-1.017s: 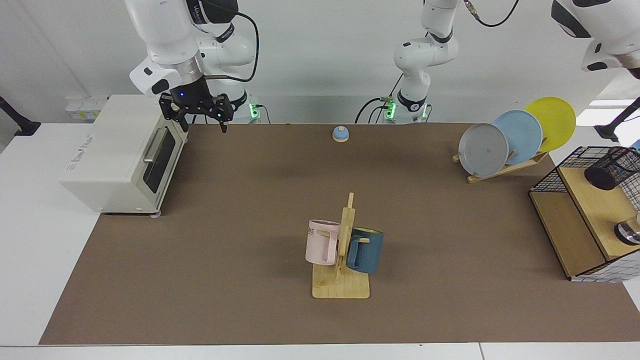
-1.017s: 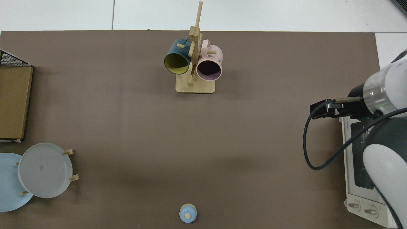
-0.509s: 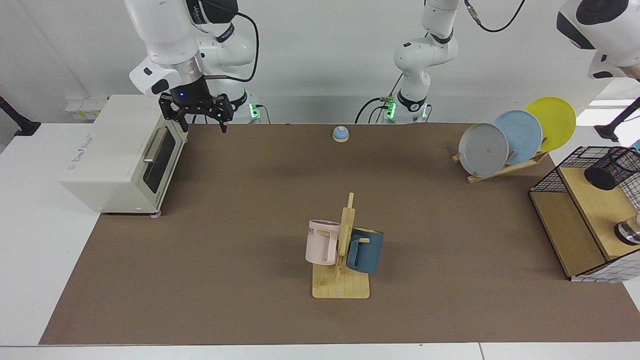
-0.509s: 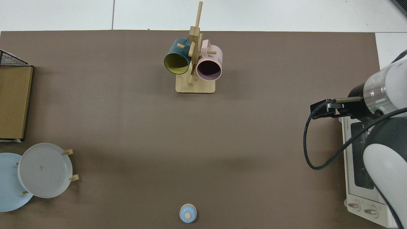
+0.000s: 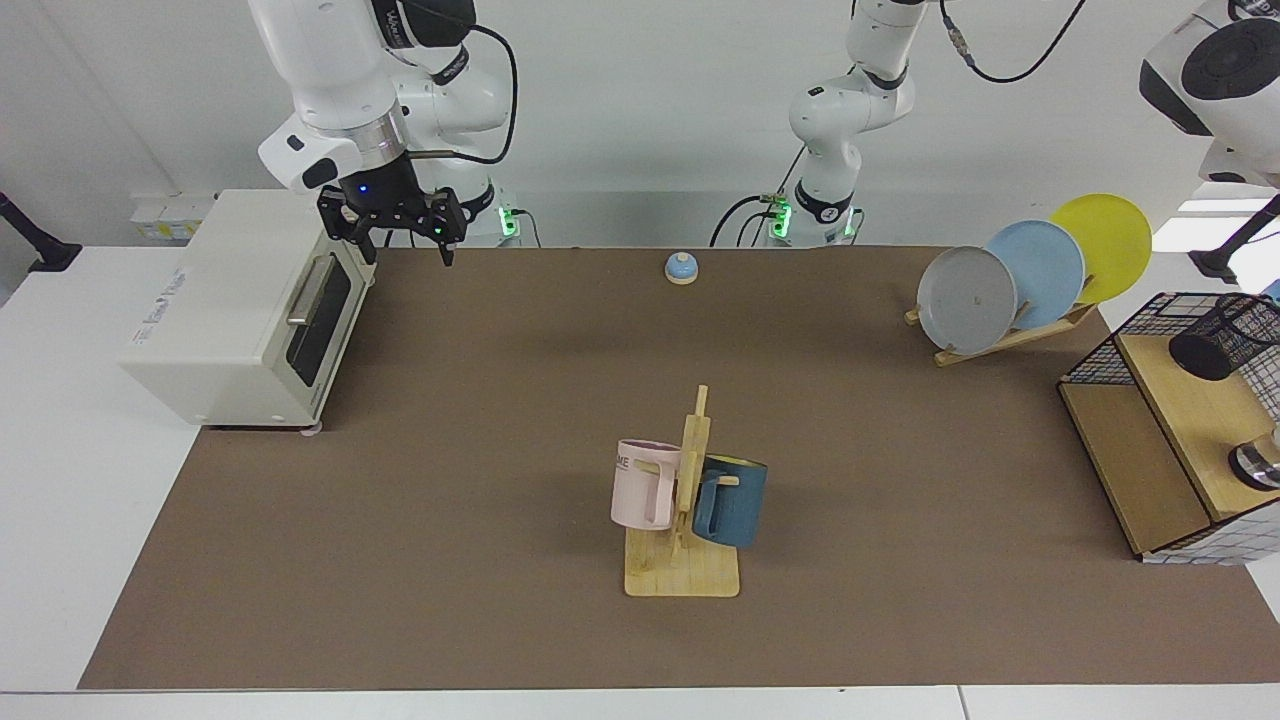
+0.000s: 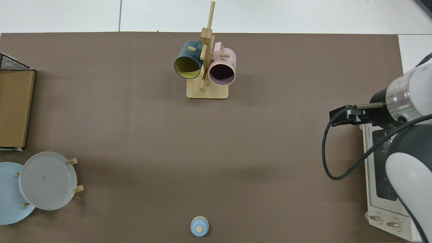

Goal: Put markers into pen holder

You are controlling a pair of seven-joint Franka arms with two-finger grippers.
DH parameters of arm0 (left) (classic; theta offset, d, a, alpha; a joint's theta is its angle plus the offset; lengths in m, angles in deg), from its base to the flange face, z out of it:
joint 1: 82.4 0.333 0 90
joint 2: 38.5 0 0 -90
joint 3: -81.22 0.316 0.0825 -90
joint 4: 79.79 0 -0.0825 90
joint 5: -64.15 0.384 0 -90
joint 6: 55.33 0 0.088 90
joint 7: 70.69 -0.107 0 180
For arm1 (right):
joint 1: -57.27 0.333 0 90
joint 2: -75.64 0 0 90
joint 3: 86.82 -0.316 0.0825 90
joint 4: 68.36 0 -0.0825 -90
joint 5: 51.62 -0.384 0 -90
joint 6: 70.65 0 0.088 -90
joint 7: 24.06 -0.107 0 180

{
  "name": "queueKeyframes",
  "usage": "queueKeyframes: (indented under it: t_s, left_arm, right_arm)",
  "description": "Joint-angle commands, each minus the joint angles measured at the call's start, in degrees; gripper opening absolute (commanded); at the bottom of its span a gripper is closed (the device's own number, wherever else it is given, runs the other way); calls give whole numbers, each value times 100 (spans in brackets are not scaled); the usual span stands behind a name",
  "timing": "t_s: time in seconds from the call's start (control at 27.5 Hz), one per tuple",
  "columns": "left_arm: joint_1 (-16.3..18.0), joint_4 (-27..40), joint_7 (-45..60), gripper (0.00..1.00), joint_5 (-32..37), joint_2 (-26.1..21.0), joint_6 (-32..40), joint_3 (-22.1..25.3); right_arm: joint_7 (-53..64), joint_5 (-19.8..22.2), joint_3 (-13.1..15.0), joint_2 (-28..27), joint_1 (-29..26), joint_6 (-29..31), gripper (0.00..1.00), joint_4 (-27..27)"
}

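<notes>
Hovering beside the toaster oven — right hand, fingers spread, empty.

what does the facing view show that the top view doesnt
Only the facing view shows the pen holder on the wire rack, the yellow plate and the left arm's base.

Only the top view shows the toaster oven's knobs.

Both show the mug tree, grey plate and blue bell.

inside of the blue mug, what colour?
Yellow-green lining inside the blue mug, seen best in the top view.
</notes>
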Motion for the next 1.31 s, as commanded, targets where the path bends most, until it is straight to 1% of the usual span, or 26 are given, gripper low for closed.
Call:
queueKeyframes:
  t_s: [0.0, 0.11, 0.18, 0.25, 0.33, 0.51, 0.69, 1.27]
  left_arm:
    - [254, -79, -232, 0, 105, -46, -242, -43]
    - [317, -26, -250, 0, 97, -81, -349, -52]
    - [352, 0, -215, 0, 105, -212, -383, -52]
    - [483, 0, -206, 0, 97, -301, -462, -61]
    - [492, 0, -206, 0, 96, -345, -586, -52]
    - [475, 70, -198, 0, 70, -389, -560, -61]
    - [484, 176, -84, 0, 35, -600, -551, -52]
    - [554, 712, -22, 0, -35, -503, -542, -26]
  right_arm:
    - [65, -24, -31, -15, -61, 21, 100, -37]
    - [65, -24, -31, -15, -61, 21, 100, -37]
    - [65, -24, -31, -15, -61, 12, 100, -37]
    - [65, -24, -31, -15, -61, 12, 100, -37]
    - [65, -24, -31, -15, -61, 21, 100, -37]
    - [65, -24, -31, -15, -61, 21, 100, -37]
    - [65, -24, -31, -15, -61, 12, 100, -37]
    - [65, -24, -31, -15, -52, 12, 100, -37]
